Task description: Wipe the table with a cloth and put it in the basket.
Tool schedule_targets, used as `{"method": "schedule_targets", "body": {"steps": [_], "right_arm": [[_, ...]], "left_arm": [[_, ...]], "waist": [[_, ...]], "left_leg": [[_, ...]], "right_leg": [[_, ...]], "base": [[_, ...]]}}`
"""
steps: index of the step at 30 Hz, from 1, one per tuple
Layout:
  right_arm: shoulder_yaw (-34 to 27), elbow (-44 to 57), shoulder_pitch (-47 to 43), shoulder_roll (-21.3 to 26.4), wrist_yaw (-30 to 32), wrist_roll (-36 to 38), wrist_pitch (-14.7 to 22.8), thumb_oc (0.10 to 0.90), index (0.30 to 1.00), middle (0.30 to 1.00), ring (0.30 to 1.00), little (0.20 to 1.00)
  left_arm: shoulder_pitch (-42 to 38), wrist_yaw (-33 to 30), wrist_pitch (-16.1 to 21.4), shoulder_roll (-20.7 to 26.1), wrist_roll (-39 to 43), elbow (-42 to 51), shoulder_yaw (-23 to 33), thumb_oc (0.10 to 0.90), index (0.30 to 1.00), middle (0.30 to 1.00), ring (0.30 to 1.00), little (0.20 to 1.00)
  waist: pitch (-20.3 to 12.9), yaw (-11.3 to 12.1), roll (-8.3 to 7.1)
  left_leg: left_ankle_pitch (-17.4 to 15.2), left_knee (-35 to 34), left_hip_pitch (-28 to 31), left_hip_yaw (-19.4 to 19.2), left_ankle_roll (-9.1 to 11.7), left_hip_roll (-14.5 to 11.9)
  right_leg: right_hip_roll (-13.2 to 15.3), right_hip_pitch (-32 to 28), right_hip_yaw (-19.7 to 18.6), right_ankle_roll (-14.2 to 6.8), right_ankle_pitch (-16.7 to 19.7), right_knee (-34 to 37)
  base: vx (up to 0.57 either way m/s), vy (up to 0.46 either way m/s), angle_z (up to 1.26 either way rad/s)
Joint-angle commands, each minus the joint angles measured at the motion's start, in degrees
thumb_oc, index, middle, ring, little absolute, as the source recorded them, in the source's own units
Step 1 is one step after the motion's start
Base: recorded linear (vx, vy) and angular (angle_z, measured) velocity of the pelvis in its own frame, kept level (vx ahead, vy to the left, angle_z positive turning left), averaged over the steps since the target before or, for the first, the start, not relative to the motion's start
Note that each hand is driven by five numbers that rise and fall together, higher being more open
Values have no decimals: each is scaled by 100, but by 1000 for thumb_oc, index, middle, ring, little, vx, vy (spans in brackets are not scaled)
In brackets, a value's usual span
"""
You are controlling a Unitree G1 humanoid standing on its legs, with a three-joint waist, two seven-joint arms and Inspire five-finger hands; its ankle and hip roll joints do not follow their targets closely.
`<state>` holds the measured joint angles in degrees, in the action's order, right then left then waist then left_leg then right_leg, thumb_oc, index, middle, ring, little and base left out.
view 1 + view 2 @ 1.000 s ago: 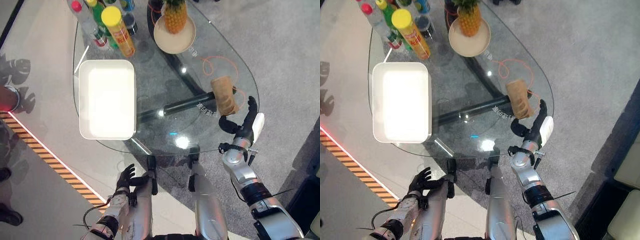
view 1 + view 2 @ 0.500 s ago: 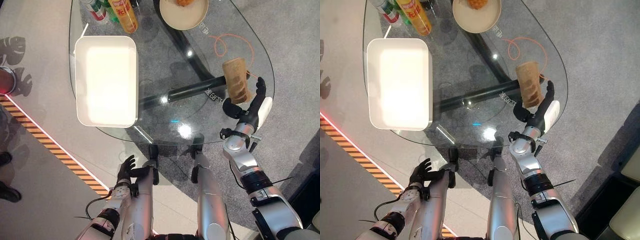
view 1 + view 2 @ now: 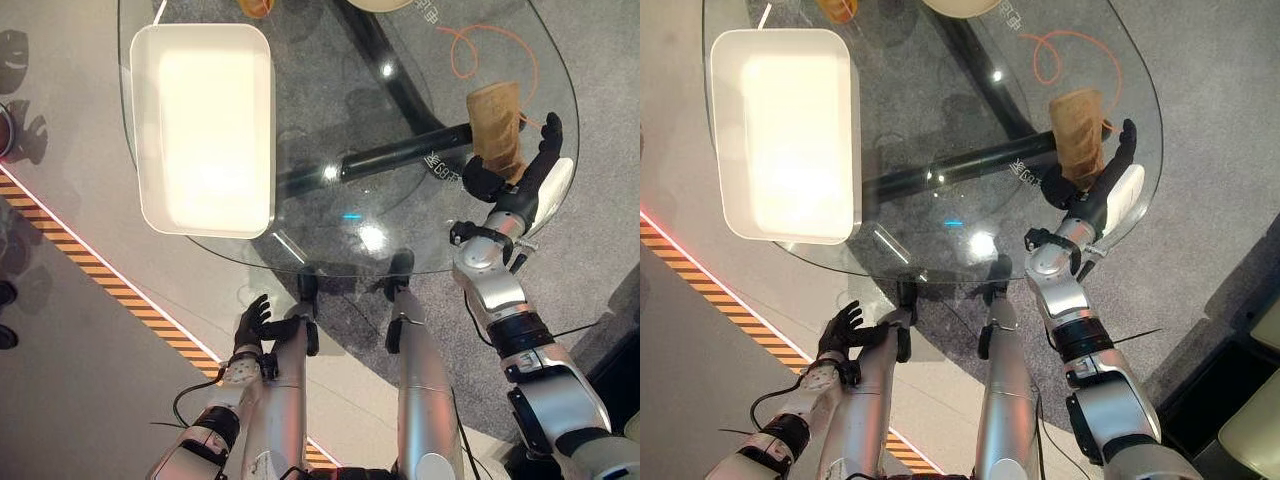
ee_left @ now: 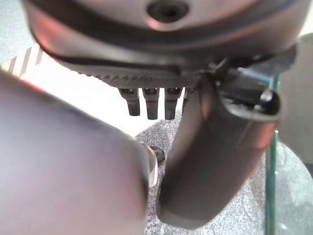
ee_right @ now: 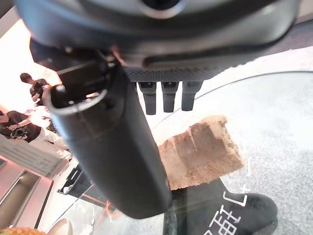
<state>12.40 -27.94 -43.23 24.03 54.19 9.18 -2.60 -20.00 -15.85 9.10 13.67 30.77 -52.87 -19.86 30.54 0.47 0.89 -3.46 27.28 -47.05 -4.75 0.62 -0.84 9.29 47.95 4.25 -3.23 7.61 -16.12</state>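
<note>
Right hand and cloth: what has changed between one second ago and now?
The camera tilted down, so the whole scene slid up the picture. The right hand moved slightly forward, and is now at the near end of the cloth, open, not yet holding it. Nothing was gripped or released. The cloth, the basket and the left hand by the leg stayed as they were.

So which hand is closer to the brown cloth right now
The right hand: its open fingers sit right beside the cloth on the glass table. The left hand hangs low, below the table's near edge, far away.
</note>
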Motion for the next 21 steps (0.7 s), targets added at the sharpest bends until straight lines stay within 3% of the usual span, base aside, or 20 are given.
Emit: {"method": "schedule_targets", "body": {"steps": [1, 21], "right_arm": [[-187, 422, -180, 786, 343, 8, 160, 800, 900, 900, 900, 900], [393, -487, -753, 841, -661, 862, -256, 800, 900, 900, 900, 900]], "left_arm": [[779, -141, -80, -143, 60, -141, -278, 800, 900, 900, 900, 900], [768, -187, 63, -97, 189, -105, -413, 800, 900, 900, 900, 900]], "waist": [[-74, 53, 290], [-74, 192, 354]], "left_leg": [[404, -262, -271, 203, -285, 520], [438, -133, -775, 297, -218, 570]], "right_leg": [[-560, 214, -7, 148, -208, -460], [-583, 707, 78, 217, -222, -629]], "base": [[0, 0, 0], [0, 0, 0]]}}
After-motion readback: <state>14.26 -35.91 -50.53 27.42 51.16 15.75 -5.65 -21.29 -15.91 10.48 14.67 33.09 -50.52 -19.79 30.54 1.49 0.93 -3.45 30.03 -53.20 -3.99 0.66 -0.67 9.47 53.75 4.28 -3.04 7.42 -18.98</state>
